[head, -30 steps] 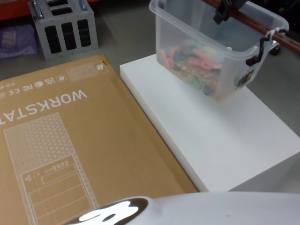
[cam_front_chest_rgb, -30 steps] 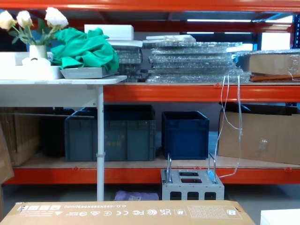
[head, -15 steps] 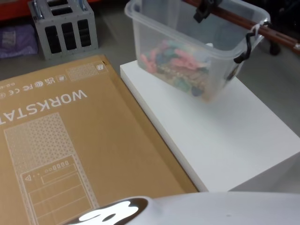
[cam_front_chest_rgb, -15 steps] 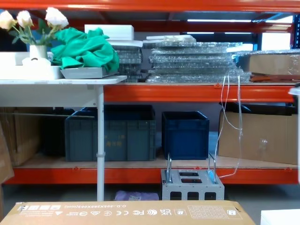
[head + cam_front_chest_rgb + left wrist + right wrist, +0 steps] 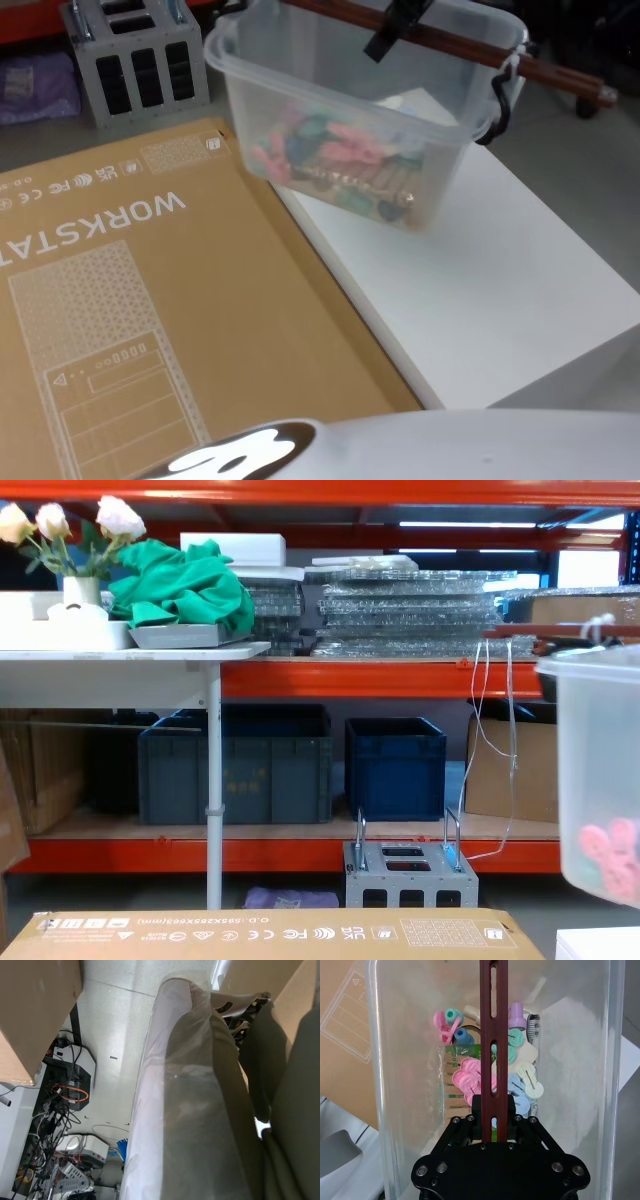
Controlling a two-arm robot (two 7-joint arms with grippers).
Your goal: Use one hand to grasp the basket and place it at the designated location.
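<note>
The basket point(image 5: 300, 95) is a translucent white tub with colourful clips point(image 5: 335, 160) in its bottom. It hangs in the air over the far-left corner of the white table point(image 5: 500, 280) and the corner of the cardboard box point(image 5: 150, 300). A dark red slotted bar point(image 5: 493, 1020) spans its rim as a handle. My right gripper point(image 5: 493, 1102) is shut on that bar from above, and it appears black over the tub point(image 5: 395, 22) in the head view. The basket's wall point(image 5: 600, 750) fills the right edge of the chest view. My left arm is parked low beside the body.
A flat cardboard box printed WORKSTATION lies left of the white table. A grey metal unit point(image 5: 135, 60) stands on the floor behind it. Orange racking holds a grey crate point(image 5: 235, 765) and a dark blue crate point(image 5: 395, 765). A white side table point(image 5: 120, 655) stands at the left.
The right gripper has carried the basket leftwards and nearer, from over the table's far side to over its left edge. The tub has entered the chest view from the right.
</note>
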